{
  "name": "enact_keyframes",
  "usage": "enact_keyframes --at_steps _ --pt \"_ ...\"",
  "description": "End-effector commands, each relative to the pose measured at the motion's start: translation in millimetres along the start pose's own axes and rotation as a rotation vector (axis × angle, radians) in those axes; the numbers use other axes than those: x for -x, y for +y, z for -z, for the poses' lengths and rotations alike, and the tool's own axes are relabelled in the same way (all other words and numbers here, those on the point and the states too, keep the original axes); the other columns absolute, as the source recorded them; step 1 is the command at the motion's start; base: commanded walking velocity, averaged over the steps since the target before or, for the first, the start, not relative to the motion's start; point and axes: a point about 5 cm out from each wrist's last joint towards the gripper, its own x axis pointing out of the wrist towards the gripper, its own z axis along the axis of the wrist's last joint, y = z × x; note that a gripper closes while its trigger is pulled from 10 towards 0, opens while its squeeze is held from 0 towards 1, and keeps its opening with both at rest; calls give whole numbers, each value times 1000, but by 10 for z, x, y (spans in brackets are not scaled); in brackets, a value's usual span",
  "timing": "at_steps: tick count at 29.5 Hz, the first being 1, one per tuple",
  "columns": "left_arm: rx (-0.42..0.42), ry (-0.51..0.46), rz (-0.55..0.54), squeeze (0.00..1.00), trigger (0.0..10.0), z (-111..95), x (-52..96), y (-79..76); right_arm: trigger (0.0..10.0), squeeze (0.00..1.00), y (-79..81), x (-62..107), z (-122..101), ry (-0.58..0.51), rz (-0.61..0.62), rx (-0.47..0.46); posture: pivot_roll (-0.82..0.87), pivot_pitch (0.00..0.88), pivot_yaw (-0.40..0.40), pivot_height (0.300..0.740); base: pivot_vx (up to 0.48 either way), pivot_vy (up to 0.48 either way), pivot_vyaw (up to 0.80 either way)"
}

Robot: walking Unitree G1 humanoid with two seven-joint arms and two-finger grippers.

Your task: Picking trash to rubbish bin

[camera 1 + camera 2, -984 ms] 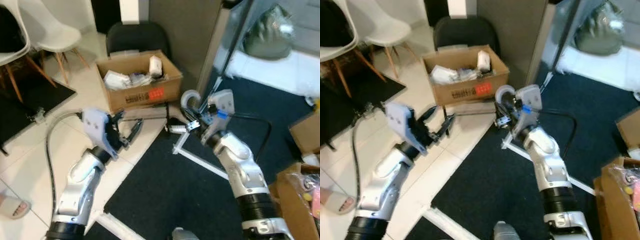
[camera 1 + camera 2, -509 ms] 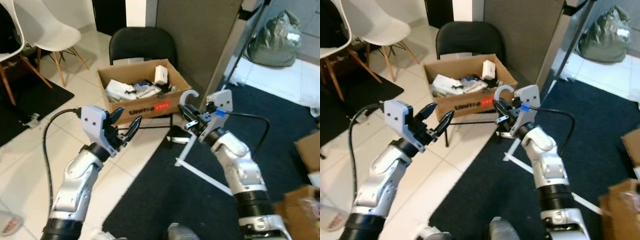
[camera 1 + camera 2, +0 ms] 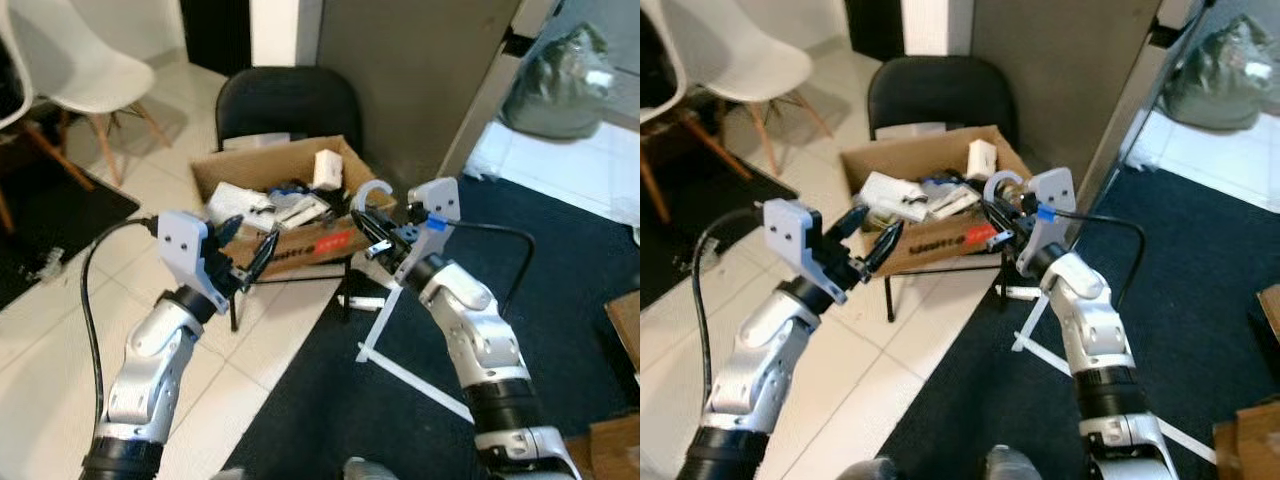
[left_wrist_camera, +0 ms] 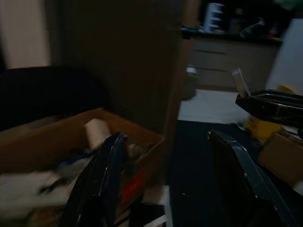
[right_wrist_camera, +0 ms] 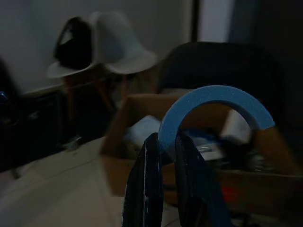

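A: Right gripper (image 5: 163, 158) status?

B: Fingers pinched on one end of a curved foam strip (image 5: 215, 105). The arc rises from the jaws and bends over like a hook. Gripper sits just right of the cardboard box (image 3: 300, 250), at its near right corner, with the strip at the box rim.

A: Left gripper (image 3: 248, 250)?

B: Fingers spread, nothing between them. It's on the near left side of the box, tips pointing at it.

A: What's in the box?

B: White paper trash (image 3: 232, 205) and a small white carton (image 3: 326, 168). The box sits on a black chair (image 3: 288, 100).

A: View differences?

B: Right wrist view shows the strip as blue; eye views render it pale grey. It also shows a white chair (image 5: 102, 47) beyond the box. Left wrist view is dark, but it shows the right gripper's black fingers past the box, to the right.
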Motion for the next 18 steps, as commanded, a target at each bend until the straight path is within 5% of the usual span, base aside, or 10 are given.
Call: enact_keyframes --at_steps 1,7,18 --pt "4 2 27 0 10000 5 -17 -49 10000 0 -58 43 23 20 23 3 -63 0 -24 740 480 0 -788" --pt "5 2 27 0 10000 7 -17 -48 10000 0 -61 42 18 14 26 7 -63 0 -24 740 480 0 -758" --pt "-1 2 21 0 10000 8 -8 -45 10000 0 -24 76 -41 -15 -44 50 -60 0 -26 740 480 0 0"
